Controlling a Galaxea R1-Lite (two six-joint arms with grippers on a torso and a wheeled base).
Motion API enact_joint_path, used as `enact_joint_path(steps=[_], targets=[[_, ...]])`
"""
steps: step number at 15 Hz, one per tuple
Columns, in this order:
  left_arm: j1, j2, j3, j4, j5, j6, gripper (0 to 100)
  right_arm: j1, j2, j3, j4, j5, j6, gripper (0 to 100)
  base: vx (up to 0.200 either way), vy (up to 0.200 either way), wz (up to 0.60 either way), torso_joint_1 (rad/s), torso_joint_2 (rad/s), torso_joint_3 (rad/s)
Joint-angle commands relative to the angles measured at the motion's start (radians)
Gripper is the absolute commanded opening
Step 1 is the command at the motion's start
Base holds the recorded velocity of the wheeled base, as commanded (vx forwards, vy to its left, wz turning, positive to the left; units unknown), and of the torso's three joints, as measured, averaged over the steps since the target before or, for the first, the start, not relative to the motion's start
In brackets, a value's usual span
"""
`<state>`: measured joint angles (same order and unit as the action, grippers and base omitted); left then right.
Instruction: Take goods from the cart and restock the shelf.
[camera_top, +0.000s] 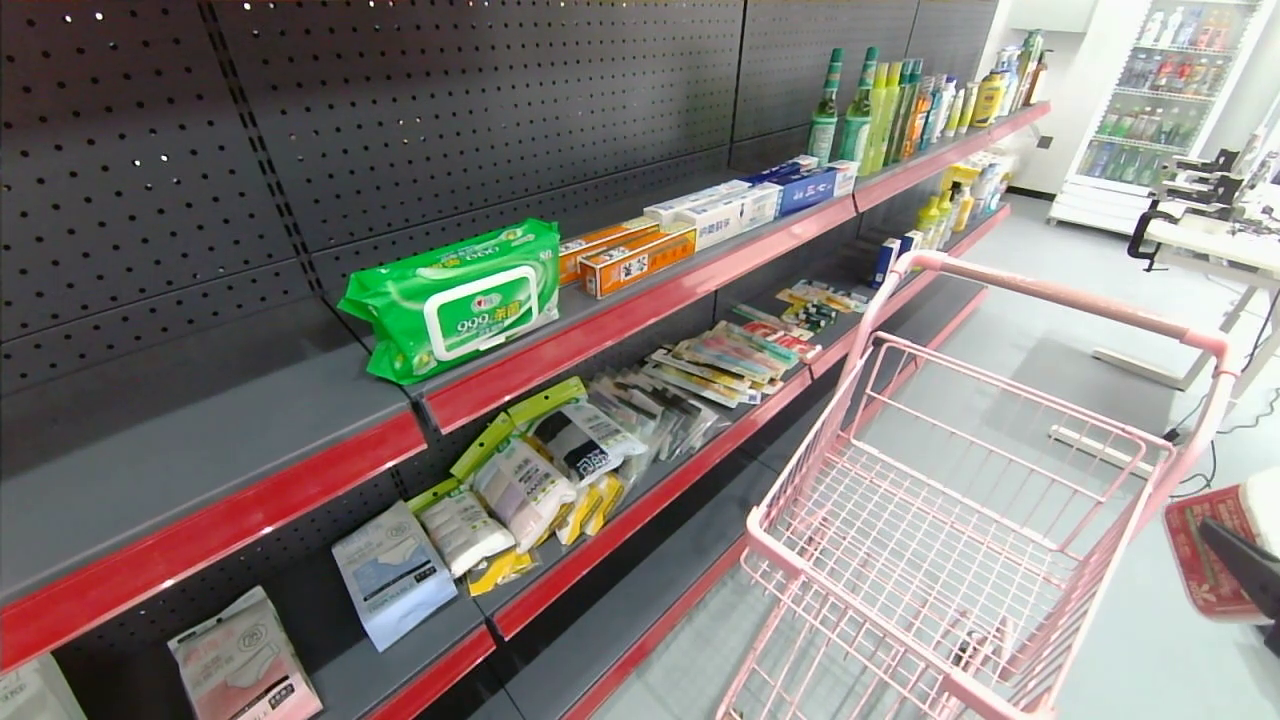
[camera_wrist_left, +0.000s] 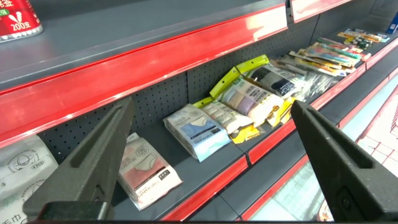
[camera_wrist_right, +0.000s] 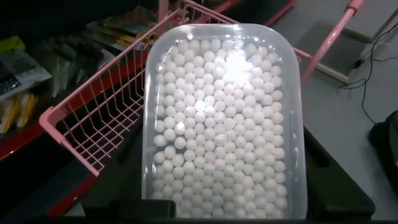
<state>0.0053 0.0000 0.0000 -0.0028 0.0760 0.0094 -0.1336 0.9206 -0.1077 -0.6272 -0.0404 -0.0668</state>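
My right gripper is shut on a clear plastic box of small white balls, held to the right of the pink cart. In the head view that box shows as a red-labelled pack at the right edge, with one dark finger across it. The cart's basket looks empty. My left gripper is open with nothing between its fingers, facing the lower shelf's packets. The upper grey shelf has bare room left of a green wipes pack.
Boxes and bottles line the upper shelf farther along. Bagged goods and toothbrush packs lie on the lower shelf. A white table and a drinks fridge stand beyond the cart.
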Motion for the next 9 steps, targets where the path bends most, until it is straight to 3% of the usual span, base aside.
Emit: enact_joint_path(steps=[1, 9], targets=[[0.001, 0.002, 0.000, 0.000, 0.001, 0.000, 100, 0.016, -0.092, 0.003, 0.047, 0.004, -0.008, 0, 0.000, 0.000, 0.00, 0.000, 0.00, 0.000], [0.001, 0.002, 0.000, 0.000, 0.001, 0.000, 100, 0.020, -0.106, -0.014, 0.054, 0.005, -0.067, 0, 0.000, 0.000, 0.00, 0.000, 0.00, 0.000]])
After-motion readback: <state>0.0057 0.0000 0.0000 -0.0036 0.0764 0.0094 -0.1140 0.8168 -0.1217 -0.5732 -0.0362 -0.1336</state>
